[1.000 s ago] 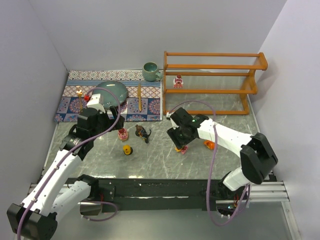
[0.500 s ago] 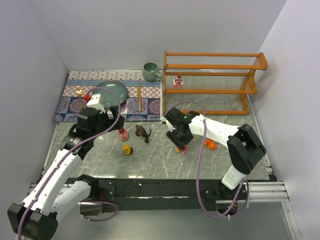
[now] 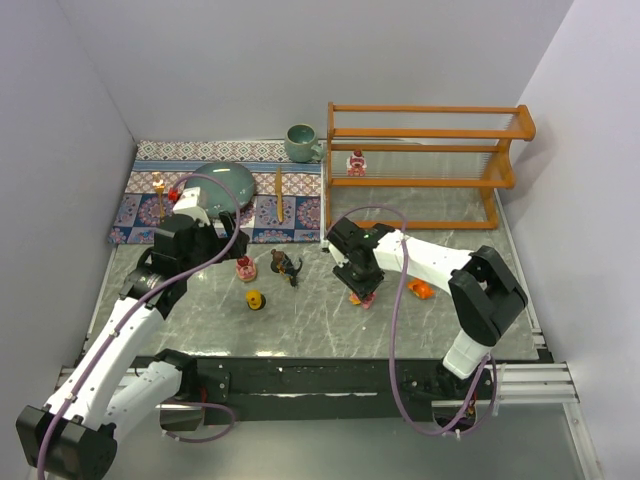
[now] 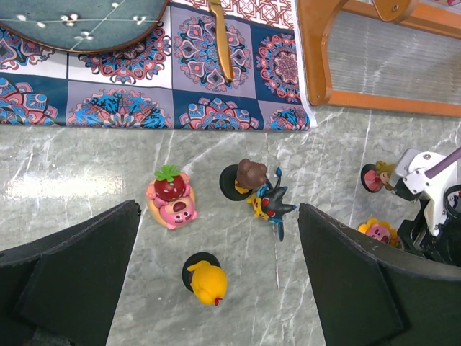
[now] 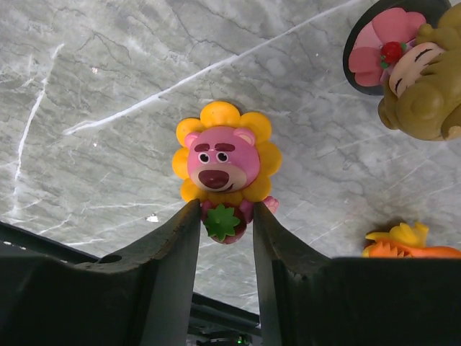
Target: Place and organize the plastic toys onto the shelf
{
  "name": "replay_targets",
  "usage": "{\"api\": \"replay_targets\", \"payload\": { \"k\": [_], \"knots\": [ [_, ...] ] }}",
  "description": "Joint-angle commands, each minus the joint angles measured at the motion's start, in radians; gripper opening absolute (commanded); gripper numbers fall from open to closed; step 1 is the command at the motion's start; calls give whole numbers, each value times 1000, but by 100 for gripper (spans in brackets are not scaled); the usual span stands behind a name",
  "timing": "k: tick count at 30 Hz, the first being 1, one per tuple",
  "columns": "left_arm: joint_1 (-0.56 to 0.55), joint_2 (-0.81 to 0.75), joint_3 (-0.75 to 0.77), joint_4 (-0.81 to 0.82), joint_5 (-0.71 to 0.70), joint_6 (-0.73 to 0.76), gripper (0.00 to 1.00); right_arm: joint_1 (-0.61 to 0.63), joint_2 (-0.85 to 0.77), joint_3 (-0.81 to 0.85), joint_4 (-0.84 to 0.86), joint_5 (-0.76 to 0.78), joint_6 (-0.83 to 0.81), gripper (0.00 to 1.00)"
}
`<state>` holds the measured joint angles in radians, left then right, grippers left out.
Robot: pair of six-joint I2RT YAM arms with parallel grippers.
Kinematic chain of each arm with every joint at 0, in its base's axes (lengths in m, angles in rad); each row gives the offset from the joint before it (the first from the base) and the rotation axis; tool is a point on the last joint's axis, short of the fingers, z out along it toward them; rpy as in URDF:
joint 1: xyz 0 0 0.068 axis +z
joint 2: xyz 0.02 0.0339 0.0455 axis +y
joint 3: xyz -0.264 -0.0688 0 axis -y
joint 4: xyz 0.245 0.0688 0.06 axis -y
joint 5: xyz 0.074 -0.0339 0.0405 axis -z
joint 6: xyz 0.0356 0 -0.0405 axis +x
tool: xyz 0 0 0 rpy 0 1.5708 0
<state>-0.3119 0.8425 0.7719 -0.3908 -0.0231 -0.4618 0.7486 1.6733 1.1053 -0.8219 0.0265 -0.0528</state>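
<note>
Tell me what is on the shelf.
One pink-and-red toy stands at the left end of the middle tier of the shelf. The upper rails cover strips of the tiers below.

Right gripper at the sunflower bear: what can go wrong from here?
1. The right gripper flanks only the narrow lower end of the sunflower bear, below its wide petalled head. Held there, the toy may pivot or slip out on lifting.
2. The brown figure and the orange toy lie close by. A swinging bear or a finger could knock them.
</note>
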Motion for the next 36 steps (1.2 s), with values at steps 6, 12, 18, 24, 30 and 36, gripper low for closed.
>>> {"api": "replay_targets", "payload": {
  "k": [6, 12, 18, 24, 30, 36],
  "knots": [
    [11, 0, -5, 15, 15, -9, 97, 9, -188, -41, 96, 9, 47, 0],
    [16, -5, -5, 17, 15, -9, 97, 3, -355, -87, 253, 24, 99, 0],
    [19, -11, -5, 15, 12, -11, 97, -34, -558, -189, 528, 131, 140, 0],
    [23, -20, -5, 18, 9, -12, 97, -115, -759, -361, 882, 216, 143, 0],
    [30, -23, -5, 18, 2, -8, 97, -202, -799, -490, 1208, 257, 117, 0],
    [37, -25, -8, 23, 3, -6, 97, -259, -726, -582, 1568, 285, 111, 0]
  ]
}}
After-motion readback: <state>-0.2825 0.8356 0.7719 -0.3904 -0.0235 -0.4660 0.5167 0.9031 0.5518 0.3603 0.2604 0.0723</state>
